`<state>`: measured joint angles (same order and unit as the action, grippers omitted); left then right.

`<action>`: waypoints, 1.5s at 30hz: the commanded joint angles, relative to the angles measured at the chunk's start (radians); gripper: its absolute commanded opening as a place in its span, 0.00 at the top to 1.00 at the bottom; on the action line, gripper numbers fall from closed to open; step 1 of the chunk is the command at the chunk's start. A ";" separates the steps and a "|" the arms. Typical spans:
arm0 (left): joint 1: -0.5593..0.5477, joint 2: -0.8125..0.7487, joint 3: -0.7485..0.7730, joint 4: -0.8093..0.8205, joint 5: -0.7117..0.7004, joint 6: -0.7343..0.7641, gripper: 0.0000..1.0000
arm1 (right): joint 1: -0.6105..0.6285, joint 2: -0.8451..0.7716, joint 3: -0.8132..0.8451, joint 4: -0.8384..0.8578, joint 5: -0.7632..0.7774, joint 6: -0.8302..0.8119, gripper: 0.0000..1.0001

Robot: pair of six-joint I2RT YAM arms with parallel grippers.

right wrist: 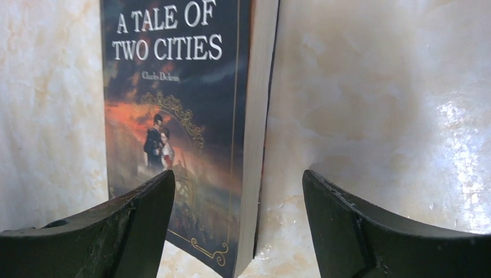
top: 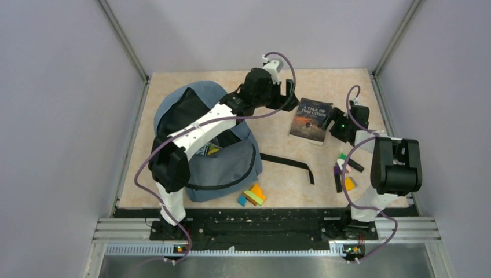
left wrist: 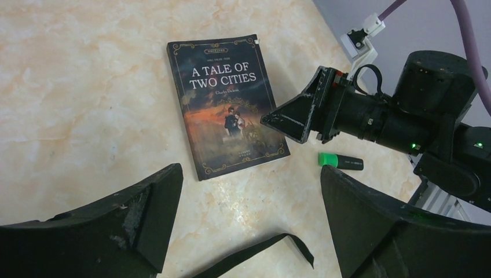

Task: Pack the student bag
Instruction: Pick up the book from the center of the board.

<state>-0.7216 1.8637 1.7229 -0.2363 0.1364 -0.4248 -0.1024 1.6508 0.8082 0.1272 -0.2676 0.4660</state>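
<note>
Black right gripper [top: 332,126] — open beside book [top: 311,120].

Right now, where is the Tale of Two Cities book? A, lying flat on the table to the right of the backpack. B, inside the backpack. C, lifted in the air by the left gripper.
A: the book lies cover-up on the table, apart from the student bag, and the left gripper above it is open and empty.
</note>
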 commanded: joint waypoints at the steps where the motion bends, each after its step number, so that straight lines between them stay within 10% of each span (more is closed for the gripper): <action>1: -0.004 0.074 -0.014 0.081 -0.002 -0.085 0.07 | -0.009 0.027 0.037 0.023 -0.029 -0.019 0.21; 30: -0.022 0.478 0.071 0.226 0.089 -0.247 0.08 | -0.001 0.124 0.062 0.041 -0.169 -0.032 0.26; 45: -0.027 0.374 -0.078 0.525 0.199 -0.349 0.37 | 0.089 0.208 0.107 0.016 -0.179 -0.029 0.41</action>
<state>-0.7246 2.3379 1.7004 0.0769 0.2726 -0.7223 -0.0849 1.8053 0.9077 0.2031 -0.3996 0.4328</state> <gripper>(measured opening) 0.636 0.634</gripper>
